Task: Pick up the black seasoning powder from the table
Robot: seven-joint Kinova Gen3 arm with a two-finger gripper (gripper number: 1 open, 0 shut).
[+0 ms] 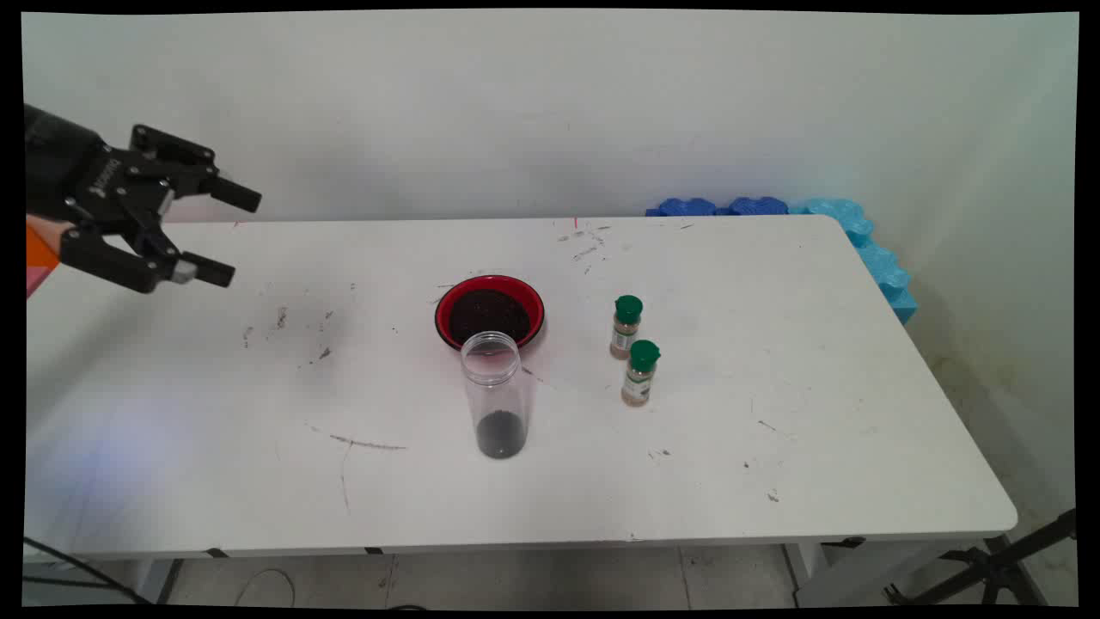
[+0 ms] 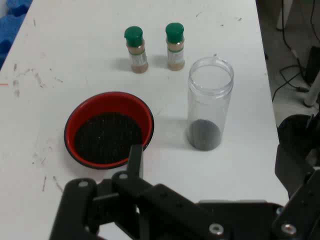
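Red bowl (image 1: 489, 312) (image 2: 109, 129): round, black-rimmed, filled with a dark granular material; stands near the middle of the white table (image 1: 773, 481) (image 2: 75, 60), toward its far half. No gripper contact.

Clear plastic jar (image 1: 493, 394) (image 2: 209, 107): tall, cylindrical, lidless, upright; a shallow layer of the same dark grains at its bottom. In the main view it stands just in front of the red bowl, its open mouth overlapping the bowl's near rim in the picture; in the hand view the two stand side by side with a narrow strip of table between them.

Two small spice shakers with green caps, tan contents and paper labels: far shaker (image 1: 626, 327) (image 2: 175, 46) and near shaker (image 1: 640, 372) (image 2: 135, 49). Both upright, close to each other but apart, to the right of the bowl and jar in the main view.

Black two-finger gripper (image 1: 230, 234): raised above the table's left end, well apart from every item listed, fingers pointing toward the right of the main view. Fingers spread wide, nothing between them. In the hand view one finger (image 2: 135, 161) rises from the bottom edge just below the bowl's rim.

Blue foam blocks (image 1: 859, 236): ranged along the table's far right corner and right edge, against the wall.

Table surface: scuffed, with dark specks and scratch marks.
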